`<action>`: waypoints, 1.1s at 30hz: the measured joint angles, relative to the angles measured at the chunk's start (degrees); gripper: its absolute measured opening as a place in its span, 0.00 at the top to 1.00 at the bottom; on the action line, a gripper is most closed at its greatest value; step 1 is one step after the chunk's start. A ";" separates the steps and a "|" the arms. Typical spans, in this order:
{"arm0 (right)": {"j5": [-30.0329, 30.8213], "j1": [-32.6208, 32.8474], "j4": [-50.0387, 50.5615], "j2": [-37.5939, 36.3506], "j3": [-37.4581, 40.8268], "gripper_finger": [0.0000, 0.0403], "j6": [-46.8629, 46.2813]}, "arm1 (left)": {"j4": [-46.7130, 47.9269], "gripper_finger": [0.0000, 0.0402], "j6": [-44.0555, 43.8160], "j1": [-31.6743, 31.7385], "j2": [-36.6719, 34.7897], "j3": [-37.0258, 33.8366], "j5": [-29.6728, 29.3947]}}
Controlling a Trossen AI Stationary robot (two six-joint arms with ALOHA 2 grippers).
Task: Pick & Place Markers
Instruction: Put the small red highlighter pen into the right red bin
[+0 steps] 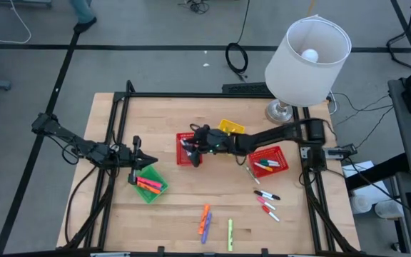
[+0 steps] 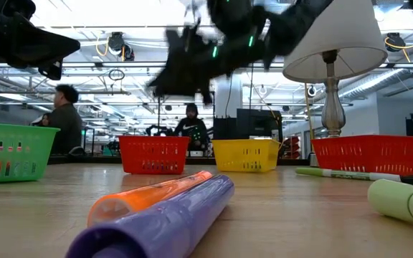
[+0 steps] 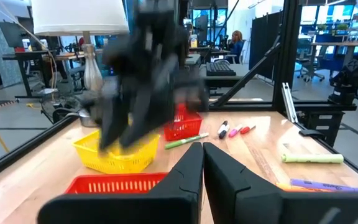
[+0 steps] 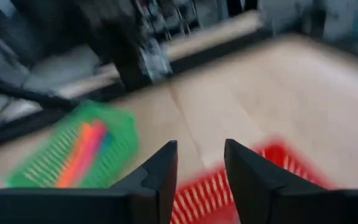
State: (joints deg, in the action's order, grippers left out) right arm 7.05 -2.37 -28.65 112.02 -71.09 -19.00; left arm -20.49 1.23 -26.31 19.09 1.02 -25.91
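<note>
right gripper (image 1: 188,148) hovers over the small red basket (image 1: 188,150) at table centre, arm stretched across from the right side. in the right wrist view its fingers (image 4: 160,174) stand apart with nothing between them, red mesh directly beneath; reads as a release above the basket. whether a marker went in i cannot tell, the arm covers the basket's inside from above.

left gripper (image 1: 140,158) waits at the upper edge of the green basket (image 1: 148,185) on the left, pinched shut and empty; its wrist view shows the two fingers (image 3: 188,174) closed tip to tip.

where the markers are:
- green basket holds orange and pink markers (image 1: 149,185), lying side by side.
- larger red basket (image 1: 270,160) on the right holds a few, white-barrelled with red and green showing (image 1: 265,165).
- loose on the table just below that basket: a green-tipped pen (image 1: 251,174), then a scatter of black, red and pink ones (image 1: 267,201).
- near the front edge: an orange and a purple marker (image 1: 205,222) touching, and a yellow-green highlighter (image 1: 230,233) just beside them.
- yellow basket (image 1: 231,128) behind the right arm; contents hidden.

judgement: sorting looks partway done, with loose markers left on the right and at the front. baskets seem to group by colour, though that is only a guess. right arm is blurred in the low view, so likely in motion.
</note>
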 joint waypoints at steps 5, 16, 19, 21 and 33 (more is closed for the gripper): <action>0.32 3.28 9.19 -13.43 -0.06 0.70 8.49 | 0.98 0.95 -0.19 -0.02 0.00 0.00 0.42; 23.02 24.89 50.47 -42.34 -0.81 0.91 12.13 | 2.33 0.95 -0.24 -0.02 0.00 0.00 0.38; 25.91 31.31 61.10 -45.17 -0.81 0.98 3.97 | 2.32 0.95 -0.24 -0.02 0.02 0.00 0.37; 25.97 35.45 67.80 -45.14 -0.79 0.99 -2.37 | 2.31 0.95 -0.24 -0.02 0.02 0.00 0.37; 19.13 50.80 87.93 -24.55 -0.18 1.00 -33.08 | 2.58 0.95 -1.73 -0.02 0.02 0.00 0.35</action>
State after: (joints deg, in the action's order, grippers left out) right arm 26.18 48.44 59.28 87.47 -71.27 -52.09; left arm -17.91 -0.49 -26.33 19.11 1.02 -25.56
